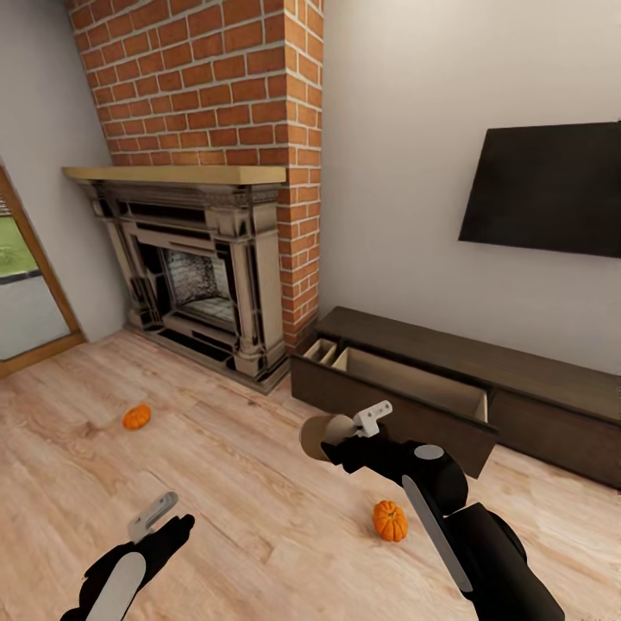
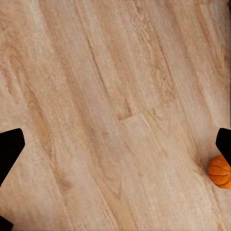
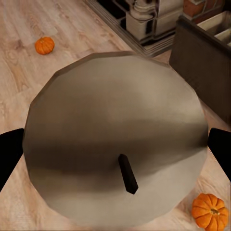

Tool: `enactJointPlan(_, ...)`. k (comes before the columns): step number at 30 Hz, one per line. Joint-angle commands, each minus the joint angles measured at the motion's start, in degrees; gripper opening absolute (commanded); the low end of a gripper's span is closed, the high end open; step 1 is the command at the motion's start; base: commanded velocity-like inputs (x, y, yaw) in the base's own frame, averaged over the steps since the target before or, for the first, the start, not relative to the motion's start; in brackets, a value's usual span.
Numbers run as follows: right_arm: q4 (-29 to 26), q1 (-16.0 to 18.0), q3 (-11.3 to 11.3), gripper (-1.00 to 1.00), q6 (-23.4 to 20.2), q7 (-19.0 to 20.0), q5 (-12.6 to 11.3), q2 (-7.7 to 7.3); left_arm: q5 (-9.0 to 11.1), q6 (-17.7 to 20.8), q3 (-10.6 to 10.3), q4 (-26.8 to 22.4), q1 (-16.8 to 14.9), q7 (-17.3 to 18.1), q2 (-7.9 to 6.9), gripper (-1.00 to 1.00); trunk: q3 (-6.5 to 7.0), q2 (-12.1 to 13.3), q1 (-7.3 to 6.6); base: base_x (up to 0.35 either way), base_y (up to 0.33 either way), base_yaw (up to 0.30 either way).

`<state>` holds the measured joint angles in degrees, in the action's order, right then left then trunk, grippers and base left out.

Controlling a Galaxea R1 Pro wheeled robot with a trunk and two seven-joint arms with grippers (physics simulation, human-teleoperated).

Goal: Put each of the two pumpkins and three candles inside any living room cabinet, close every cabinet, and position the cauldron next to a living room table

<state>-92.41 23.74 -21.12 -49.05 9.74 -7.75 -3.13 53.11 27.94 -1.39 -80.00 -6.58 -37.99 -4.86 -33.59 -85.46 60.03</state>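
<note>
My right gripper (image 1: 349, 434) is shut on a beige candle (image 1: 316, 436), held above the floor just in front of the cabinet (image 1: 552, 405). In the right wrist view the candle's top (image 3: 115, 144) with its dark wick sits between the fingers (image 3: 9, 154). The cabinet's wide drawer (image 1: 414, 379) stands open with a pale inside. One pumpkin (image 1: 136, 417) lies on the floor near the fireplace. A second pumpkin (image 1: 390, 521) lies beside my right arm. My left gripper (image 1: 155, 515) hovers open over bare floor, and a pumpkin (image 2: 220, 171) shows by one of its fingers (image 2: 9, 149).
A brick fireplace (image 1: 198, 285) with a wooden mantel stands at the back left. A dark TV (image 1: 543, 185) hangs on the wall above the cabinet. A glass door (image 1: 21, 293) is at the far left. A smaller cabinet compartment (image 1: 321, 349) is open too. Wooden floor (image 1: 241, 483) spreads in front.
</note>
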Motion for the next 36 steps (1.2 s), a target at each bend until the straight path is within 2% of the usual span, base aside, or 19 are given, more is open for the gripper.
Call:
enactJointPlan(1,-0.05,0.06,-0.06,-1.00,-0.24,-0.16,-0.42,0.01,0.45,0.01,-0.11,-0.07,-0.02,-0.50,-0.06,1.00,-0.06,-0.03,0.02,0.254,0.249,-0.261)
enactJointPlan(11,-0.05,0.08,0.22,-1.00,-0.24,-0.16,-0.42,-0.03,0.48,0.01,-0.17,0.01,-0.02,-0.43,-0.06,1.00,-0.06,-0.03,0.02,0.254,0.250,-0.252)
enactJointPlan(16,-0.05,0.28,4.70,-1.00,-0.63,-0.35,-0.56,0.54,0.44,0.09,-0.19,0.02,-0.01,0.65,-0.06,1.00,-0.06,-0.03,0.02,0.254,0.250,-0.028)
enactJointPlan(17,-0.01,0.49,6.54,-1.00,-0.86,-0.42,-0.51,0.87,0.43,0.10,-0.19,0.32,-0.06,1.86,-0.06,1.00,-0.06,-0.03,0.02,0.254,0.249,-0.149)
enactJointPlan(20,0.00,0.92,6.92,-1.00,-0.95,-0.44,-0.64,0.93,0.41,0.10,-0.18,1.05,-0.08,3.26,-0.23,1.00,-0.06,-0.03,0.02,0.253,0.250,-0.152)
enactJointPlan(24,0.02,1.05,7.47,-1.00,-0.95,-0.62,-0.67,0.93,0.41,0.10,-0.19,1.18,-0.08,3.27,-0.23,1.00,-0.06,-0.03,0.02,0.252,0.251,-0.248)
enactJointPlan(29,0.04,1.34,9.00,-1.00,-1.03,-3.26,-0.83,0.93,0.41,0.10,-0.12,1.84,-0.07,3.27,-0.31,1.00,-0.06,-0.03,0.02,0.252,0.252,-0.262)
enactJointPlan(36,0.18,1.39,9.33,-1.00,-1.03,-4.59,-0.81,1.04,0.41,0.10,-0.11,2.03,-0.08,3.34,-0.32,1.00,-0.06,-0.03,0.02,0.250,0.253,-0.266)
